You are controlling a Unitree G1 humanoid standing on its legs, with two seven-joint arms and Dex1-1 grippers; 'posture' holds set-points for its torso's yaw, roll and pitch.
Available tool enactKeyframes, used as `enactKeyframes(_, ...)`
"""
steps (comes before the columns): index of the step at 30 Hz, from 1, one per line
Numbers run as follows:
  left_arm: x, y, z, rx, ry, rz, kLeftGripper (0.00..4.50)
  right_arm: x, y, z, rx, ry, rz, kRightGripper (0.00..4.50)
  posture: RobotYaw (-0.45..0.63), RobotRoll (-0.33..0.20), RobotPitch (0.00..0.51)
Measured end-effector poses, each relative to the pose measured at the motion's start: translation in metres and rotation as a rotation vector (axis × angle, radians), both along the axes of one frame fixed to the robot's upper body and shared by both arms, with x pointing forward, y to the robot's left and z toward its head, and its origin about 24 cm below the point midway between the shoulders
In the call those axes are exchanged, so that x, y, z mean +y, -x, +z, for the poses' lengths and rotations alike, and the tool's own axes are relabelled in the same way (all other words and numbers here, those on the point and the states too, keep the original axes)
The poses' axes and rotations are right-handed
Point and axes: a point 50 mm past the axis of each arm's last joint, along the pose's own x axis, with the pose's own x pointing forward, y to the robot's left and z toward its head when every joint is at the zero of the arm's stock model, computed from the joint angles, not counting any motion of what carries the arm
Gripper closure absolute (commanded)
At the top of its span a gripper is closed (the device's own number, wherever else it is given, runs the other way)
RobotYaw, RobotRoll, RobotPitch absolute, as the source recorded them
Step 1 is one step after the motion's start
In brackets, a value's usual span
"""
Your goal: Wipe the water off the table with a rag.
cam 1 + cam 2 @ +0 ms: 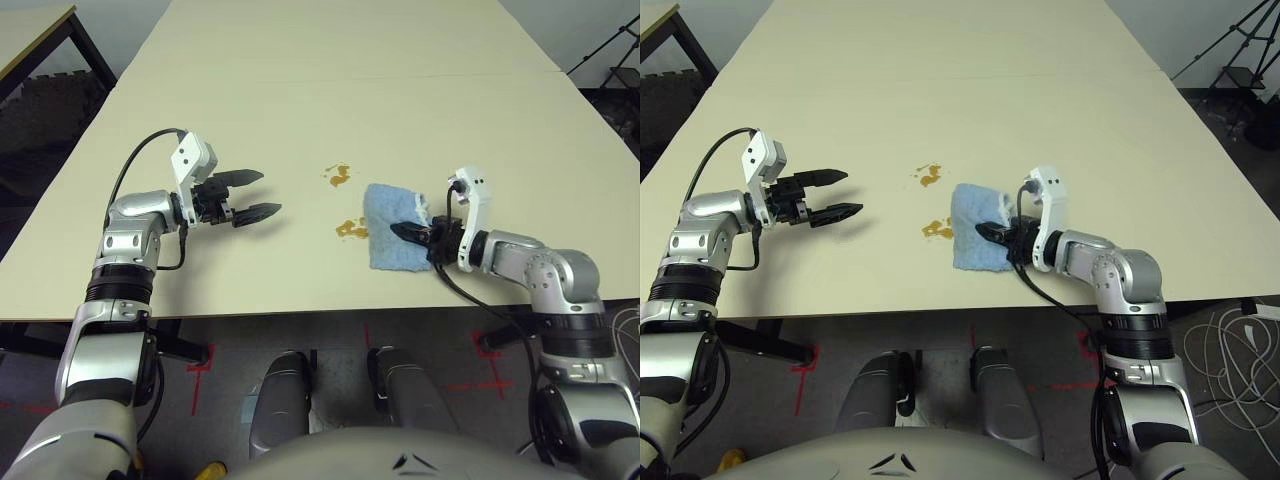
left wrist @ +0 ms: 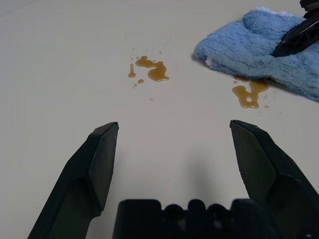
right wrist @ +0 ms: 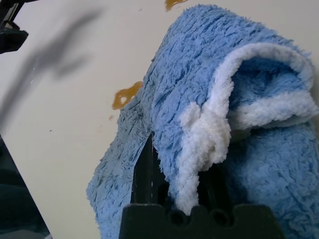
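Note:
The light blue rag lies on the pale table, right of centre near the front edge. My right gripper is shut on the rag's right side, bunching a white-edged fold over a black finger. Two orange-brown patches of water stain the table. One patch touches the rag's left edge, and the other sits a little farther back. My left gripper hovers open over bare table to the left of the water. Its fingertips point toward the splotches with nothing between them.
A smaller dark-framed table stands at the far left. A black tripod stands at the far right, and cables lie on the floor beside the table. The front edge of the table runs just below both grippers.

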Motion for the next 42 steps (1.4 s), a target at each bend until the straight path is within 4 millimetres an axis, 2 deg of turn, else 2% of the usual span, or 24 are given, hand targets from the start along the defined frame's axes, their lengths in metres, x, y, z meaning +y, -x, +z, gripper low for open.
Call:
enactKeyframes(17, 0.0, 0.0, 0.0, -0.004, 0.0, 0.004, 0.0, 0.054, 0.006, 0.0, 0.008, -0.037, 0.206, 4.44, -0.11, 0.0, 0.138)
enactKeyframes(23, -0.002, 0.0, 0.002, -0.013, -0.004, -0.001, 0.0, 0.067, 0.008, 0.0, 0.006, -0.039, 0.249, 4.44, -0.1, 0.0, 0.136)
enactKeyframes(32, -0.003, 0.0, 0.001, -0.018, -0.003, 0.002, 0.0, 0.056, 0.004, 0.001, 0.007, -0.027, 0.244, 4.44, -0.11, 0.0, 0.133)
enactKeyframes(42, -0.006, 0.0, 0.0, -0.017, 0.006, -0.005, 0.0, 0.018, -0.015, 0.011, -0.018, 0.018, 0.147, 4.44, -0.12, 0.0, 0.138)
